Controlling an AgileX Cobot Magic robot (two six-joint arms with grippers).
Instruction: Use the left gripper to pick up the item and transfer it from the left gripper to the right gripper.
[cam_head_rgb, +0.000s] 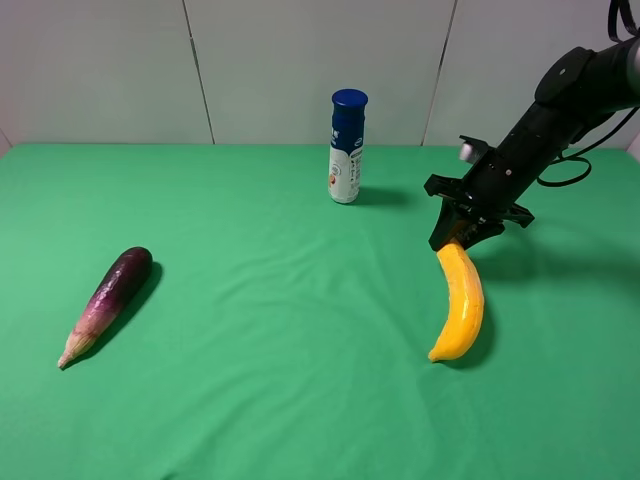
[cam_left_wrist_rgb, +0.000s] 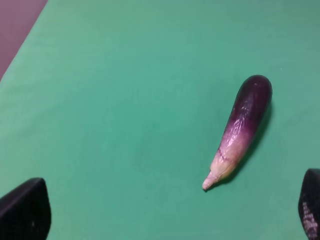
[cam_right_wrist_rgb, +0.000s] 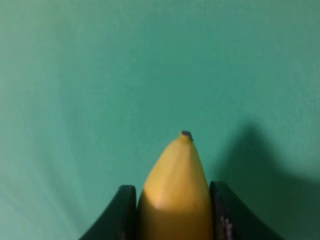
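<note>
- The right gripper is clamped on the banana's upper end.
- The banana hangs lengthwise, tip toward the green cloth.
- The left gripper gapes wide, empty, above the eggplant.

eggplant far left on table, bottle behind centre, banana right, under right gripper

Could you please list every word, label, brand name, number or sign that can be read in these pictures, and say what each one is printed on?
None can be read.
Bottle: the white label carries dark vertical print and a small orange mark, too small and blurred to read.
Banana, eggplant, green cloth: no text.
Left end effector finger: faint pale marks, too blurred to read.
Right end effector: no text visible.
</note>
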